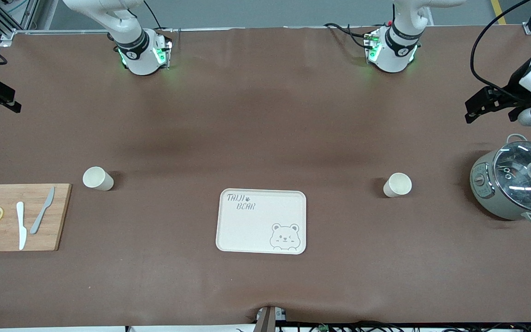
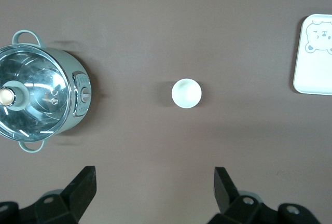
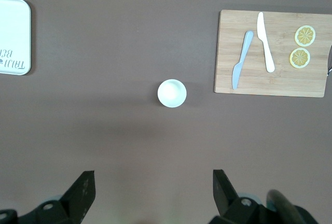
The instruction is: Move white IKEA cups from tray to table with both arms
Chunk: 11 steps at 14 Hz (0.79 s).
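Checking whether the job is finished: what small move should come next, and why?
Probably none but holding both arms back: the cream bear-print tray is bare, both small white cups stand on the brown table, and left gripper and right gripper are open.

White arms (image 1: pixel 129 27), black joints, green-lit bases (image 1: pixel 157 55)

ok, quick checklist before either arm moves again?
1. Tray free of cups: ok.
2. Cup beside the cutting board, upright on the table: ok.
3. Cup between tray and cooker, upright: ok.
4. Left claw open, holding nothing, above the table: ok.
5. Right claw open, holding nothing, above the table: ok.
6. Cups apart from tray, board and cooker: ok.
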Tool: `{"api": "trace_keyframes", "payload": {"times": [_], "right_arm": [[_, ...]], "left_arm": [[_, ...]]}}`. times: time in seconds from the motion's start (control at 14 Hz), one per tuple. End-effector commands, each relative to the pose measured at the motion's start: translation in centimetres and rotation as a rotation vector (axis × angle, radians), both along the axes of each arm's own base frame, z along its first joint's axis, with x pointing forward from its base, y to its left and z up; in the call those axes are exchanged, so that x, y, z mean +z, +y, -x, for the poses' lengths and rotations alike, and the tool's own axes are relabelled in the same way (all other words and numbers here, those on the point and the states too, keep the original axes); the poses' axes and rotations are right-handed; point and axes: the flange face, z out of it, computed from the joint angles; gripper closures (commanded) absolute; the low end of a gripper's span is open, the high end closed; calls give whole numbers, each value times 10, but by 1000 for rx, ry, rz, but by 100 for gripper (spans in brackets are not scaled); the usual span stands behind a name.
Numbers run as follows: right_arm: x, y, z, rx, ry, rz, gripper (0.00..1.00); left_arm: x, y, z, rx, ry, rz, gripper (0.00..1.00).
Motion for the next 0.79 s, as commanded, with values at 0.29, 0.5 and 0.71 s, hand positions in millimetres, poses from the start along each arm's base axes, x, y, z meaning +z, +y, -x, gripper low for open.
{"api": "trace_keyframes", "payload": {"times": [0.29,0.5,0.71], "right_arm": [[0,9,8,9,10,5,0],[0,12,8,14,13,5,0],[0,12,8,14,11,4,0]], "left_arm": [[3,-4,0,-7,-5,12,0],[11,-5,-2,-12,-22,13,0],[11,-4,1,-11,-2,11,0]]}}
